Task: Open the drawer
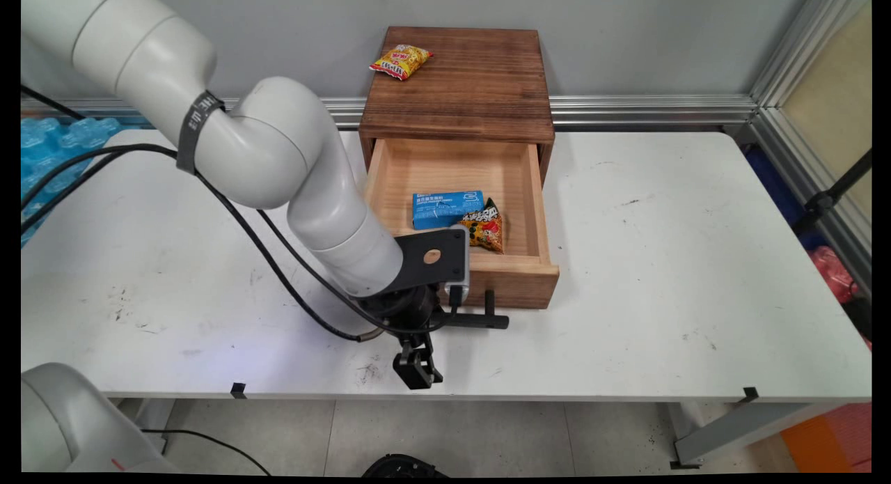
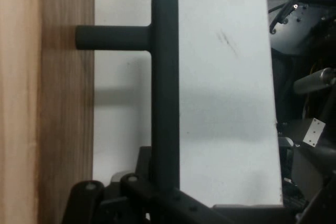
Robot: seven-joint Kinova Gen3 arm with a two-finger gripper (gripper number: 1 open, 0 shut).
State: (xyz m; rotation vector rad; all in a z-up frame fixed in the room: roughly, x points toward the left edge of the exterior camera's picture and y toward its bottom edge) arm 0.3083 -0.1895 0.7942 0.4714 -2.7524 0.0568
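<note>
Your gripper (image 1: 418,372) hangs at the drawer's black handle (image 2: 164,87), its jaws wide apart.
Beyond it, the open wooden drawer (image 1: 516,278) holds a blue box (image 1: 447,208) and an orange snack packet (image 1: 485,228).

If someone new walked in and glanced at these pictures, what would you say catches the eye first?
Probably the wooden drawer box at the table's far middle, its drawer pulled open toward the camera. Inside lie a blue box and an orange snack packet, and a yellow snack packet sits on the box's top. The gripper hangs near the table's front edge, right by the drawer's black handle.
</note>
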